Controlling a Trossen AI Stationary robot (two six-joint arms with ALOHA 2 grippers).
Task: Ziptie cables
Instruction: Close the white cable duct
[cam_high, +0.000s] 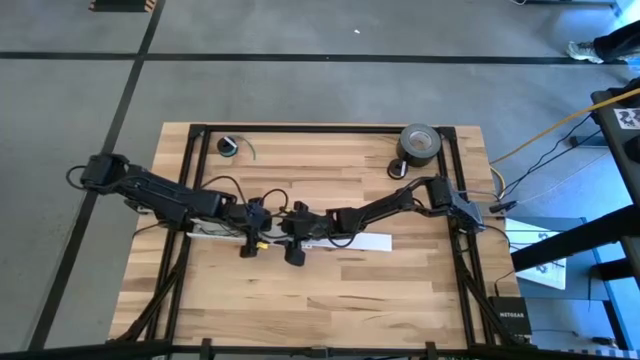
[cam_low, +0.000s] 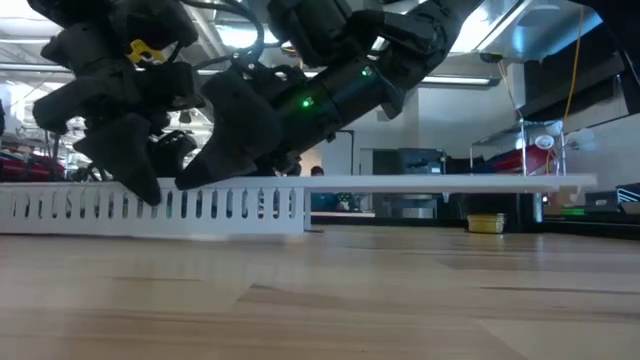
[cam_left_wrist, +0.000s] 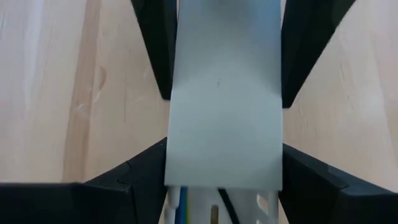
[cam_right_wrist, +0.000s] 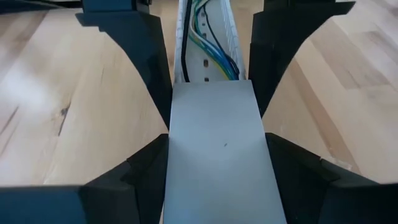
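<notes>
Left gripper (cam_high: 252, 243) and right gripper (cam_high: 296, 250) – side by side, low, fingers spread

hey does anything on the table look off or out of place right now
One thing: the flat white cover sits only partway along the slotted white duct, so wires show in the open end. In the low view it juts out past the duct's end. Both claws, left and right, straddle the cover. Nothing looks spilled or broken.

High view straight down; low view level, near; wrist views close over white strip (cam_left_wrist: 224, 106).
</notes>
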